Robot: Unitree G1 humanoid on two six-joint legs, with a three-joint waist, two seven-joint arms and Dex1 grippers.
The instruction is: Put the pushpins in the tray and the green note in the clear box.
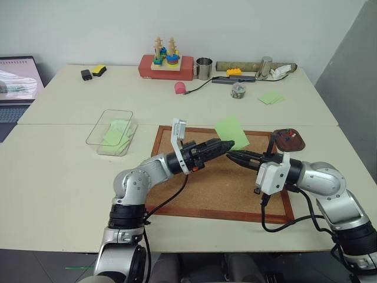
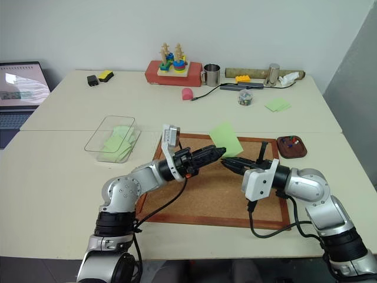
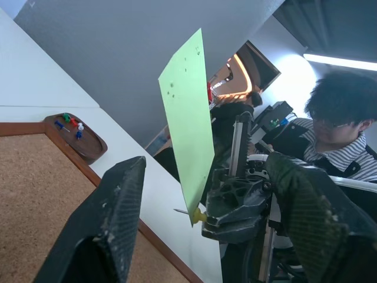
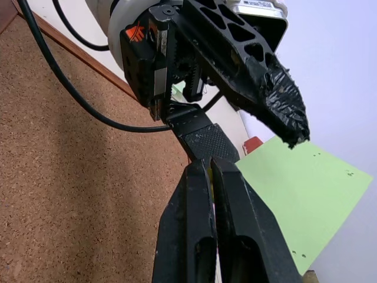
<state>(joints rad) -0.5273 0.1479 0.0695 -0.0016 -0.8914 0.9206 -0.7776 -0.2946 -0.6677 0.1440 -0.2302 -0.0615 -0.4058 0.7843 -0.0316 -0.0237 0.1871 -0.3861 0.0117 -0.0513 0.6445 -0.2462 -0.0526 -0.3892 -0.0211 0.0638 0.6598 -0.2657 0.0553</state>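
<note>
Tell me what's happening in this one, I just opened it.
The robot has both arms raised over the cork board, grippers meeting in the middle. The right gripper is shut on a yellow pushpin that pierces the green note, so the note stands up in the air. The left gripper is open right beside the note, not gripping it. The clear box already holds green paper, and the tray has a few pushpins in it.
</note>
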